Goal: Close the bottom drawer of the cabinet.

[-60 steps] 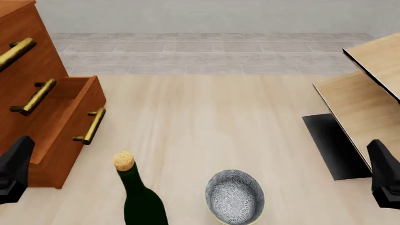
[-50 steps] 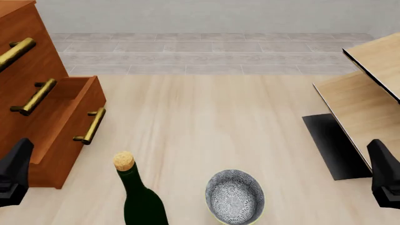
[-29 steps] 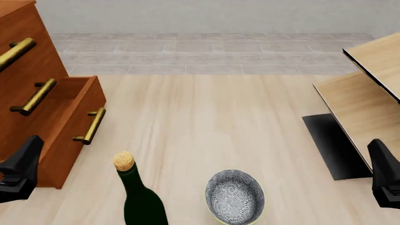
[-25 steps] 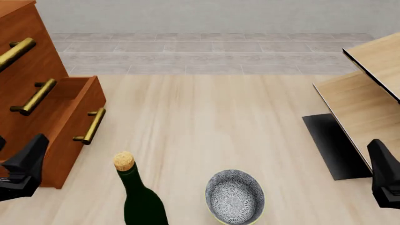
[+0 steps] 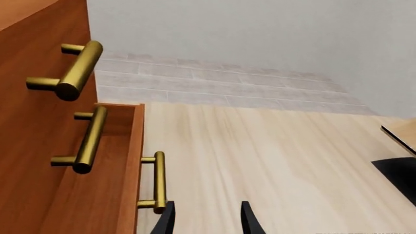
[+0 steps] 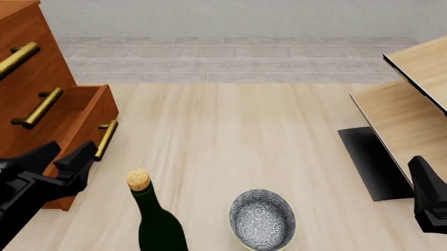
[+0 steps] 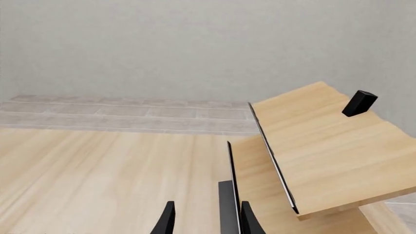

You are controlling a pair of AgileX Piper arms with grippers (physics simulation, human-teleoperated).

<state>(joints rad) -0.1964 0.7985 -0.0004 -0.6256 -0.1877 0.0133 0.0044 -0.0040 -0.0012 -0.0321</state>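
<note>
Front view, open room: the pale wood tabletop [image 6: 231,130] lies bare across the middle, from the cabinet at the left to the light-wood furniture [image 6: 409,99] with black edges at the right.
Near edge: a dark green bottle [image 6: 157,222] with a cork stands at the near side, and a patterned bowl [image 6: 263,219] sits just right of it.
Cabinet: the reddish-brown cabinet [image 6: 31,89] stands at the far left, its three brass handles stepped one below another.
Bottom drawer: the bottom drawer [image 6: 84,130] juts out to the right past the two fronts above it, its top edge showing; its handle [image 6: 106,139] faces the open tabletop.
Left fingers: the left gripper [image 6: 63,159] is spread, its two black fingers parted with nothing between them; it sits just near of the drawer's front corner, tips close under the handle. Whether a tip touches the wood cannot be told.
Left wrist view: the lowest handle [image 5: 158,181] lies just beside one finger [image 5: 167,220], apart from it.
Right fingers: the right gripper [image 7: 204,219] is parted and empty, low at the near right, close to the light-wood furniture and well apart from the cabinet.
</note>
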